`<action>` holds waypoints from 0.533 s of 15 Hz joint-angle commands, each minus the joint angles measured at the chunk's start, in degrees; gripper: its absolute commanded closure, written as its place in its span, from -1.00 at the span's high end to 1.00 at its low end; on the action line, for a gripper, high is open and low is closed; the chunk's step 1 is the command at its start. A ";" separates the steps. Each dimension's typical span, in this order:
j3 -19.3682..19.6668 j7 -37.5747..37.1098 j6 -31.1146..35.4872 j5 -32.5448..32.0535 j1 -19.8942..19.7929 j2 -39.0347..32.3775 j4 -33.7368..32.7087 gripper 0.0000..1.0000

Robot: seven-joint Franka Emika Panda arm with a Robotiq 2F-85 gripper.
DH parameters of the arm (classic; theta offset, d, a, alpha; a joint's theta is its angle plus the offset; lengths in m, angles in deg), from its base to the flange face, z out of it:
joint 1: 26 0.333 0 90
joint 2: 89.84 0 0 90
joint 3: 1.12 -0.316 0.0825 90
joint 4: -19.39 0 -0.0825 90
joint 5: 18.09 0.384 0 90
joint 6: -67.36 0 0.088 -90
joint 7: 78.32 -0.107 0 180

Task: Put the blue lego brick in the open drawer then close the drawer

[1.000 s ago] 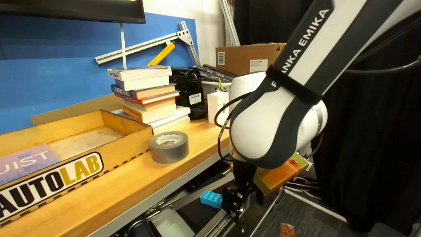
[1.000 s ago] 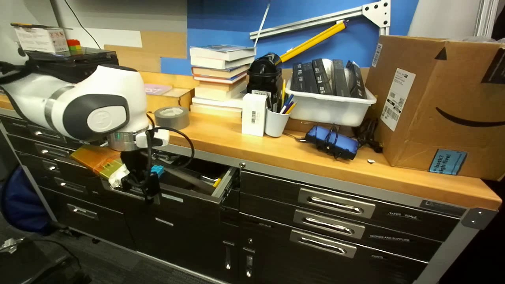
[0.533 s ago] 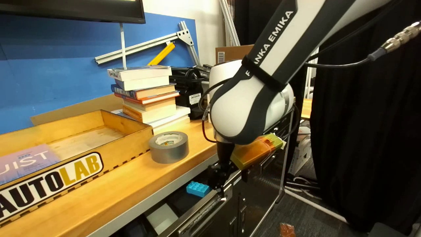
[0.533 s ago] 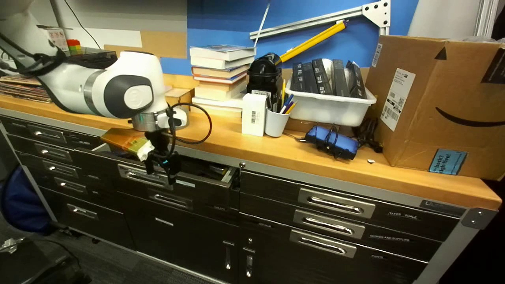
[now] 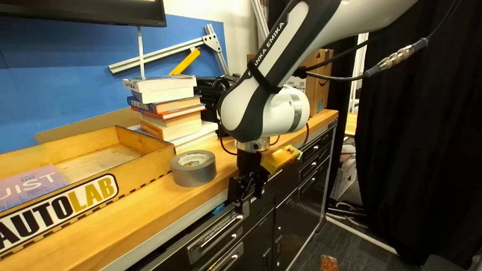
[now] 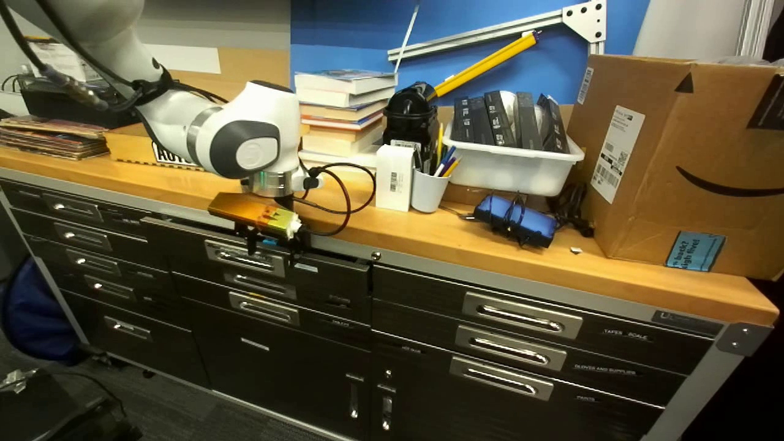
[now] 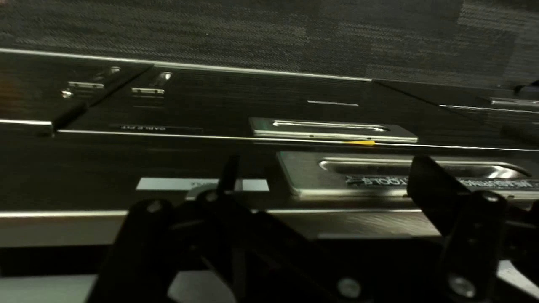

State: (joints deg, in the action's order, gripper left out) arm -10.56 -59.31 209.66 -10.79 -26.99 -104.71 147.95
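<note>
The blue lego brick (image 5: 218, 209) lies in the drawer; only a sliver shows behind my gripper in an exterior view. A light-blue patch also shows between the fingers in an exterior view (image 6: 269, 242). The dark-grey drawer (image 5: 205, 241) is open by only a narrow gap; its front also shows in an exterior view (image 6: 337, 278) and its handle plate in the wrist view (image 7: 303, 172). My gripper (image 5: 248, 201) points down at the drawer front's upper edge, also in an exterior view (image 6: 272, 252). In the wrist view the fingers (image 7: 326, 166) are wide apart with nothing between them. I cannot tell whether they touch the drawer.
The wooden bench top (image 5: 150, 210) overhangs the drawer. A grey tape roll (image 5: 193, 169) stands near its edge beside the wooden AUTOLAB tray (image 5: 150, 162). A stack of books (image 5: 169, 109) and a white pen cup (image 6: 429, 191) stand behind. An orange-yellow block (image 6: 254, 214) is on the gripper's side.
The drawer has slid inward from wide open to a narrow gap. My gripper has moved with it toward the bench and up. The brick has gone in with the drawer and is mostly hidden.
</note>
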 commanded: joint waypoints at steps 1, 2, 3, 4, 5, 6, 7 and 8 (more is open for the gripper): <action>-0.55 11.06 -2.42 2.86 -2.24 -2.99 -5.69 1.00; -0.16 11.09 -2.22 1.88 -2.04 -2.84 -5.91 1.00; -0.18 11.88 -2.28 1.72 -2.14 -2.81 -6.13 1.00; -0.10 11.58 -1.62 1.12 -1.78 -2.02 -5.40 1.00; -0.04 11.21 -1.14 0.87 -1.53 -1.41 -4.61 1.00; -0.17 11.17 -0.38 0.84 -1.39 -0.52 -3.52 1.00; -0.21 10.60 -0.13 0.74 -1.15 0.42 -2.61 1.00; 0.03 9.12 0.50 -0.16 -0.50 2.16 -1.07 1.00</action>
State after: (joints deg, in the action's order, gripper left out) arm -10.55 -49.73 208.27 -9.78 -28.61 -106.63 144.56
